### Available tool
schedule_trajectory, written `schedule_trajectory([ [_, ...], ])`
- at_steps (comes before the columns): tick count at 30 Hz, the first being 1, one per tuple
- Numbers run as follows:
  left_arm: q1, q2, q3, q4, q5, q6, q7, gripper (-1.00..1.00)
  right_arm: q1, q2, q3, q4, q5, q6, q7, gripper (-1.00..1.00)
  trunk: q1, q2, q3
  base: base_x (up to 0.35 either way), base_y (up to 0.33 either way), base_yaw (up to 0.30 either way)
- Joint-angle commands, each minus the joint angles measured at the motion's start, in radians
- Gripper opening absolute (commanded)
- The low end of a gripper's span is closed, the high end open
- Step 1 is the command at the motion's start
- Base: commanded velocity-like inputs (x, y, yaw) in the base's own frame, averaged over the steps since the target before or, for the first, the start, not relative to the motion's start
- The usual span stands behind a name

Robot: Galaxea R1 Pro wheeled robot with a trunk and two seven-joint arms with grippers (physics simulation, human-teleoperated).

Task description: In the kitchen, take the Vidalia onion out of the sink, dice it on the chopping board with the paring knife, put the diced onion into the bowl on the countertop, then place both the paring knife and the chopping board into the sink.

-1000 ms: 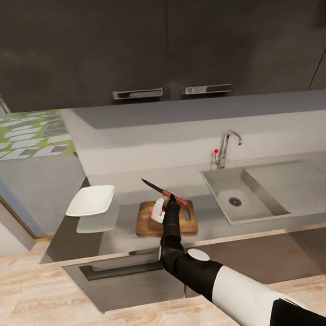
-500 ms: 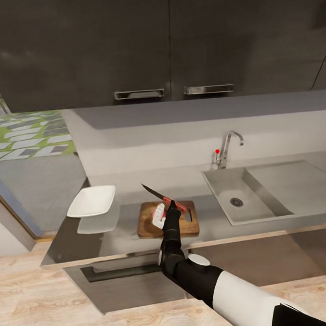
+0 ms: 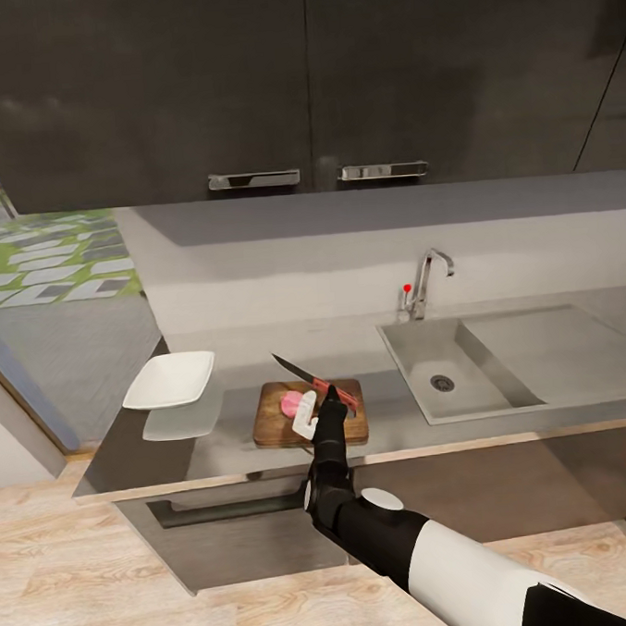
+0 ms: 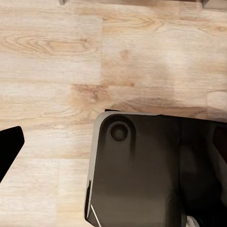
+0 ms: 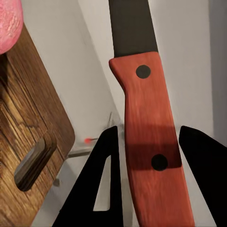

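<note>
The brown chopping board (image 3: 281,431) lies on the dark grey countertop (image 3: 393,415), left of the sink (image 3: 490,358). On the board sits the pink Vidalia onion (image 3: 290,403), also visible at the board's corner (image 5: 8,21). My right gripper (image 3: 329,393) is above the board, shut on the paring knife (image 3: 310,382) by its orange-red handle (image 5: 146,142). The dark blade (image 5: 132,23) points up and left over the board's far edge. The black fingers (image 5: 106,179) flank the handle. The white square bowl (image 3: 171,379) stands at the counter's left end.
A chrome tap (image 3: 424,281) with a red dot rises behind the empty sink basin, with the drainboard (image 3: 555,340) to its right. Black upper cabinets (image 3: 299,82) hang overhead. The left wrist view looks down on light wood floor (image 4: 71,61) and the robot's dark base (image 4: 151,170).
The head camera has shifted a little, sliding the scene leftward. The knife has dipped slightly lower over the board, and the pink onion now shows more plainly left of the gripper.
</note>
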Motion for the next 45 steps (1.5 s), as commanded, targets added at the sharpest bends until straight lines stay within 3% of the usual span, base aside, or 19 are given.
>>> schedule_trajectory([
  [1, 0.001, 0.0, 0.002, -0.001, 0.011, 0.001, -0.01, 1.0, -0.002, 0.0, 0.004, 0.001, -0.002, 0.005, -0.002, -1.0, 0.001, -0.002, -0.002, 0.0, 0.0, 0.0],
  [8, 0.0, 0.0, 0.002, -0.001, 0.011, 0.001, -0.01, 1.0, 0.0, 0.0, 0.016, 0.002, -0.021, -0.013, 0.001, -1.0, 0.001, -0.002, -0.002, 0.0, 0.0, 0.0],
  [12, 0.001, 0.0, 0.002, -0.001, 0.011, 0.001, -0.01, 1.0, 0.005, 0.0, 0.076, 0.008, -0.024, -0.028, 0.002, -1.0, 0.001, -0.002, -0.002, 0.0, 0.0, 0.0],
  [16, 0.0, 0.0, 0.002, -0.001, 0.011, 0.001, -0.01, 1.0, 0.011, 0.0, 0.096, 0.01, -0.025, -0.03, 0.002, -1.0, 0.001, -0.002, -0.002, 0.0, 0.0, 0.0],
  [34, 0.0, 0.0, 0.002, -0.001, 0.011, 0.001, -0.01, 1.0, 0.021, 0.0, 0.099, 0.014, -0.026, -0.03, 0.01, -1.0, 0.001, -0.002, -0.002, 0.136, 0.016, 0.0],
  [45, 0.0, 0.0, 0.002, 0.0, 0.011, 0.001, -0.01, 1.0, 0.028, 0.0, 0.1, 0.048, -0.026, -0.03, 0.094, -1.0, 0.001, -0.002, -0.002, 0.001, 0.0, 0.0],
])
